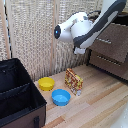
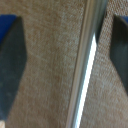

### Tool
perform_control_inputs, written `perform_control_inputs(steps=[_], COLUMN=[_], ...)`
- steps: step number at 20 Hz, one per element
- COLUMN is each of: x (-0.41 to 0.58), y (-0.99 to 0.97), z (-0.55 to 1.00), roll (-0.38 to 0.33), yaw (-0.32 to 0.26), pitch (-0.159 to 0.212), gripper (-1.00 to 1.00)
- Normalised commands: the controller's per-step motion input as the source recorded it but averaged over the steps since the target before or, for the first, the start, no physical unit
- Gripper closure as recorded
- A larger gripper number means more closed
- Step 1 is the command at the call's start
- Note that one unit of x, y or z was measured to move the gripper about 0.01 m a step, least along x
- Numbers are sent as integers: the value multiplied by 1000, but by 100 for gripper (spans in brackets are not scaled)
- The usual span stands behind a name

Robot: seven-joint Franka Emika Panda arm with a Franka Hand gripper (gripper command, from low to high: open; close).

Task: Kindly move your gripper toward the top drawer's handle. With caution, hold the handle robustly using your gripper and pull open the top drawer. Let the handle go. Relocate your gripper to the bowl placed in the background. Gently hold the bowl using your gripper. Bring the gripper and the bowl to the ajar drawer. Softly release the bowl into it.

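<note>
Presently your gripper (image 2: pixel 64 60) has its fingers (image 2: pixel 11 65) spread apart, astride the handle (image 2: pixel 86 65) without contact; the yellow bowl (image 1: pixel 46 83) sits on the floor (image 1: pixel 95 107).

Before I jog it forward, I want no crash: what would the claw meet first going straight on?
Most likely the handle, lying between the open fingers against the top drawer. Depth is unclear.
</note>
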Motion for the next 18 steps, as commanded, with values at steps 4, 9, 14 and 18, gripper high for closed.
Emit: perform_control_inputs(steps=[4,9,14,18], x=[190,150,26,15], y=[673,385,155,137], z=[204,174,246,142], roll=[109,301,253,288], yaw=[-20,-150,-258,-261], pitch=[20,22,0,0], gripper=[-100,-100,-100,-100])
